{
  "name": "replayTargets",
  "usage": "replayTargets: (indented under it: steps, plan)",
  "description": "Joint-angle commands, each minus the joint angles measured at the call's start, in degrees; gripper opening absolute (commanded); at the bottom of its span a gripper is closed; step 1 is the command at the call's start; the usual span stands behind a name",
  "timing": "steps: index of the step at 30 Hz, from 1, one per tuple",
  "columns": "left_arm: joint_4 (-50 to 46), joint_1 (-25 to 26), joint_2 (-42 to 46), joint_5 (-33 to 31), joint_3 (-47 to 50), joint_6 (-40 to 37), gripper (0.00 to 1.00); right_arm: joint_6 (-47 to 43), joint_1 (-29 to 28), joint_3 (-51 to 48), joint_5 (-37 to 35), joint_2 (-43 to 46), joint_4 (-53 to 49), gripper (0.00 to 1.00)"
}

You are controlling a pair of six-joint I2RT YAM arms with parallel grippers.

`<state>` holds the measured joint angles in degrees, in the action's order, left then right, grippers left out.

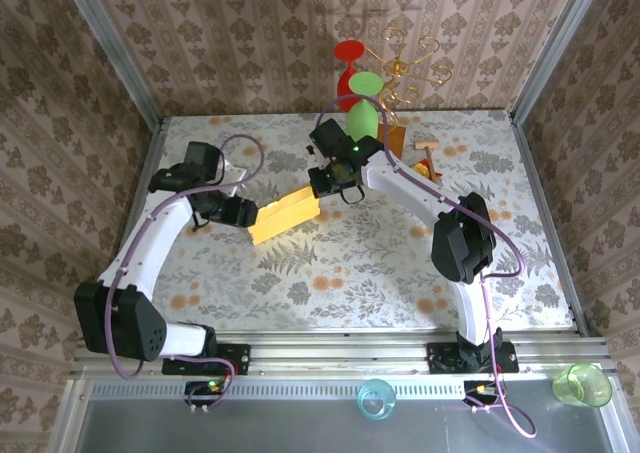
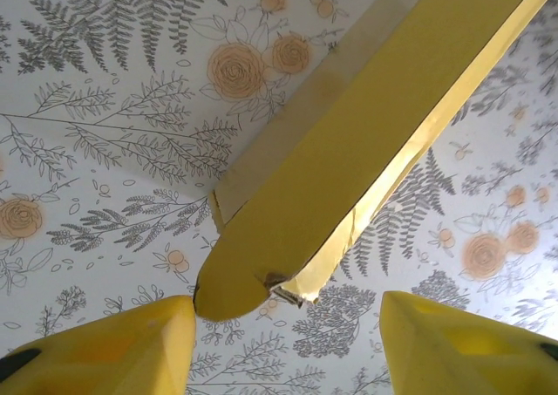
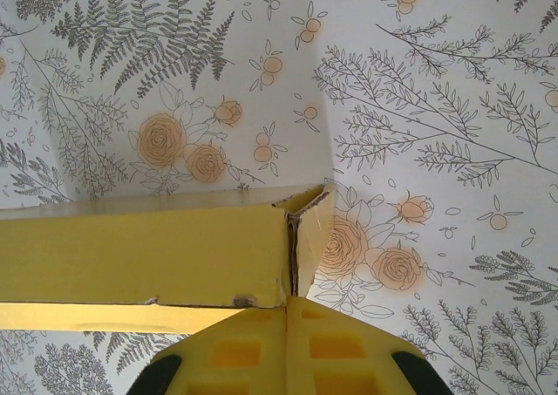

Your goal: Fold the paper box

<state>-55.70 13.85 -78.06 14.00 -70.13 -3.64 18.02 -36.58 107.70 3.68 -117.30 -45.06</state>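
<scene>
Top external pretty much tells it: the paper box sits mid-scene above the table, its long axis running near-left to far-right between both arms. The right gripper is clamped on the far-right end, looks like it's pinching a corner wall. The left gripper is spread open at the near-left end. That corner pokes between its fingers, nearer the left one, ungripped. My guess: left closes next.

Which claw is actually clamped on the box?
The right claw: shut on a corner of the box. The left claw is open at the other end.
</scene>
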Motion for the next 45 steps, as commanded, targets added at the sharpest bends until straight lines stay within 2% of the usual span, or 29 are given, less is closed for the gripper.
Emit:
replayTargets:
  steps: [1, 4, 13, 20, 39, 45]
  plan:
    - [-0.32, 1.41, -1.75, -4.3, -0.04, -3.13, 0.57, 0.5, -0.16, 0.22, 0.97, -1.78, -2.52, 0.0]
    - [0.51, 1.44, -2.62, -6.78, -0.51, -3.54, 0.54, 0.57, -0.16, 0.14, 1.24, -1.71, -2.34, 0.0]
    - [1.3, 1.8, -4.7, -7.04, -1.15, -4.23, 0.44, 0.43, -0.07, 0.15, 1.41, -1.74, -2.34, 0.0]
    - [0.86, 1.97, -4.82, -7.98, -1.8, -4.68, 0.28, 0.41, 0.03, -0.2, 1.59, -1.79, -2.24, 0.0]
    - [-1.77, 2.4, -6.78, -8.54, -4.41, -4.09, 0.3, 0.72, 0.02, -1.43, 1.74, -1.08, -1.88, 0.0]
    - [-0.81, 2.4, -6.37, -12.65, -4.66, -4.05, 0.37, 0.68, 0.02, -2.03, 2.09, -0.89, -1.61, 0.0]
